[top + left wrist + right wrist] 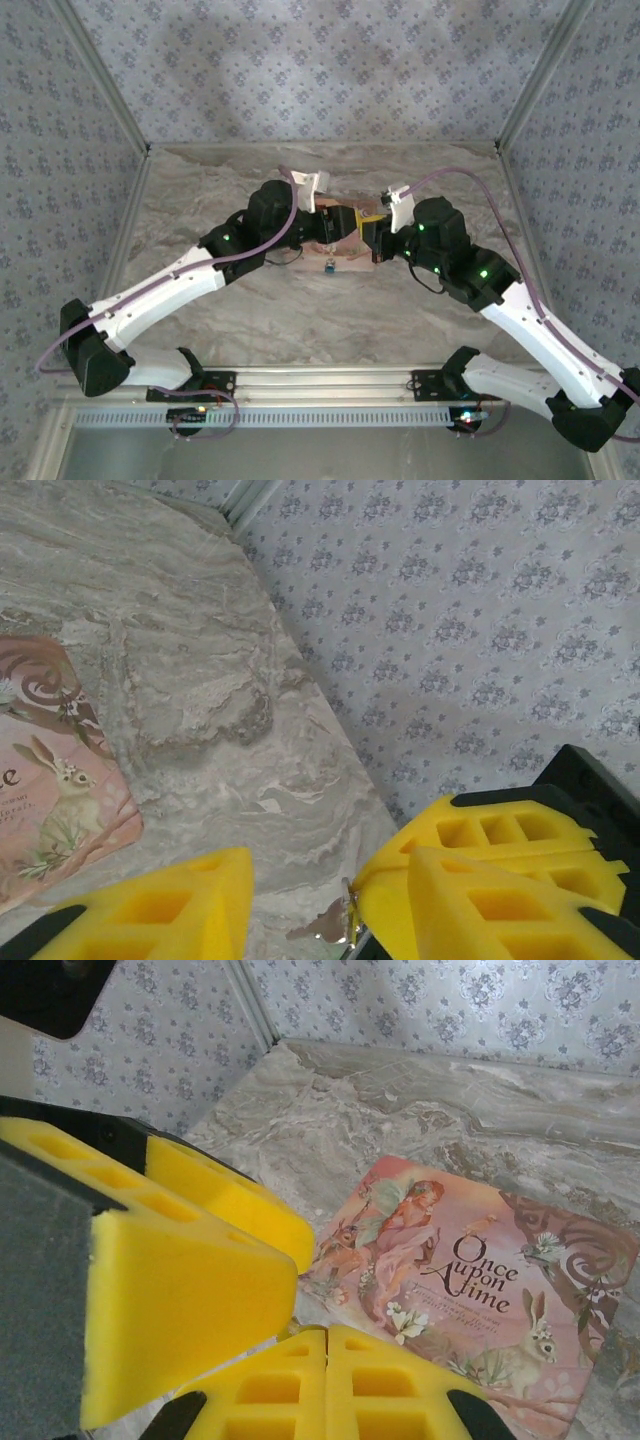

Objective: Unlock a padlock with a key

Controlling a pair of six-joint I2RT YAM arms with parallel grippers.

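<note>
Both grippers meet over the middle of the table. My right gripper is shut, and a small silver key sticks out of its yellow fingertips. My left gripper is open, with its jaws on either side of the key and the right fingertips. Its left finger stands clear of the key. In the right wrist view the left gripper's fingers loom at the left. A small blue piece shows just below the grippers; I cannot tell whether it is the padlock.
A pink storybook lies flat on the marble table beneath the grippers. Patterned walls close in the back and both sides.
</note>
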